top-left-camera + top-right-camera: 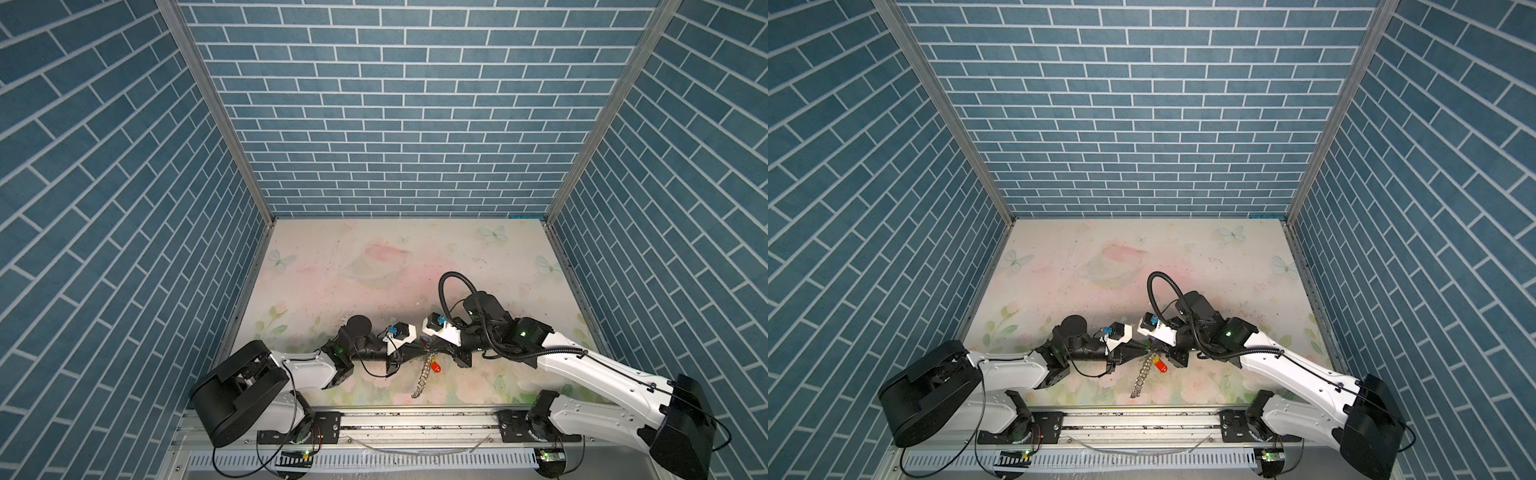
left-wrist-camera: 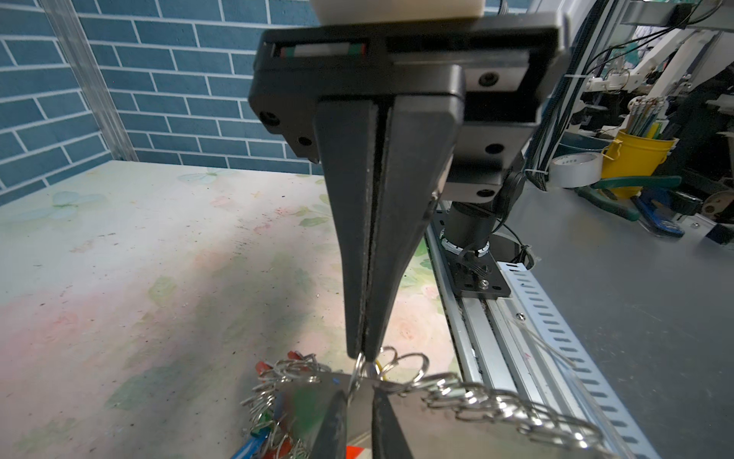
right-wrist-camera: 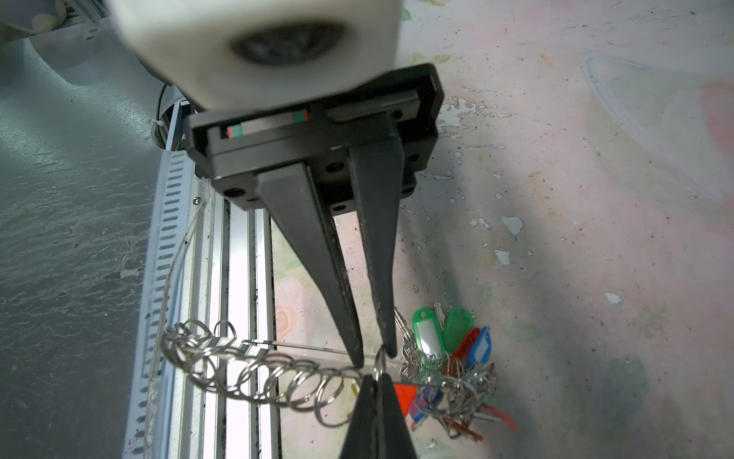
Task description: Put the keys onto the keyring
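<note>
Left gripper (image 3: 374, 355): tips narrowly apart, set either side of one wire ring (image 3: 380, 363); contact cannot be told.
Keyring (image 1: 422, 379): hung at centre-near, between the arms; its long axis is run from the tips toward the near rail.
Key (image 2: 379, 367): only a yellow sliver is seen, just beside both tips; neither arm is clearly nearer.
Right gripper (image 2: 363, 353): clamped together on that same ring.
Hidden: the key's blade and axis are masked by fingers and coloured tags (image 3: 449, 341).

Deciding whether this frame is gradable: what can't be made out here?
Yellow tag: only a sliver beside the right gripper in the right wrist view; its key hidden.
Keyring: blurred, cut off at the left wrist view's edge.
Pinched wire ring: too small in both top views.
</note>
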`<state>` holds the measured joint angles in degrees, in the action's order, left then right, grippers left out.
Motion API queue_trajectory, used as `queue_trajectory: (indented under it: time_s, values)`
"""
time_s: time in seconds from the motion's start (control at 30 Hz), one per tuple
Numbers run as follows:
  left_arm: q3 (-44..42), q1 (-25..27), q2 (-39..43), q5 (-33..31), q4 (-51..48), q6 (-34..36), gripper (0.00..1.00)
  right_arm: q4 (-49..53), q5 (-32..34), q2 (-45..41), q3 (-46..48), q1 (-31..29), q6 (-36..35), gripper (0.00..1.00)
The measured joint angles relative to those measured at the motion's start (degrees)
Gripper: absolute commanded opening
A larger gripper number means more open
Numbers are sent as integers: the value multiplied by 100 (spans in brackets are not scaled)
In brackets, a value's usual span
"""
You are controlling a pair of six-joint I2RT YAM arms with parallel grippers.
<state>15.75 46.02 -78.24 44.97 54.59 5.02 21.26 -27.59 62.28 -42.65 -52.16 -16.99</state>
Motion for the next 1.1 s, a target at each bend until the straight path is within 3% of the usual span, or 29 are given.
queue_trajectory:
  time_s: [0.17, 0.4, 0.67, 0.83, 1.1]
  values:
    - [4, 0, -22, 33, 61, -42, 11, -74, -46, 92, 0, -35, 0, 0]
    - [11, -4, -131, 79, 142, -155, 0, -122, -52, 164, 0, -39, -2, 2]
    - [11, -4, -131, -55, 168, -179, 0, -492, 238, -107, 46, -46, 17, 18]
    - [-42, -4, -238, -199, 525, -273, 0, -890, 431, -603, 428, -44, 31, 18]
    - [-214, -4, -592, -297, 1307, -507, 0, -1082, 428, -688, 791, 15, 173, 17]
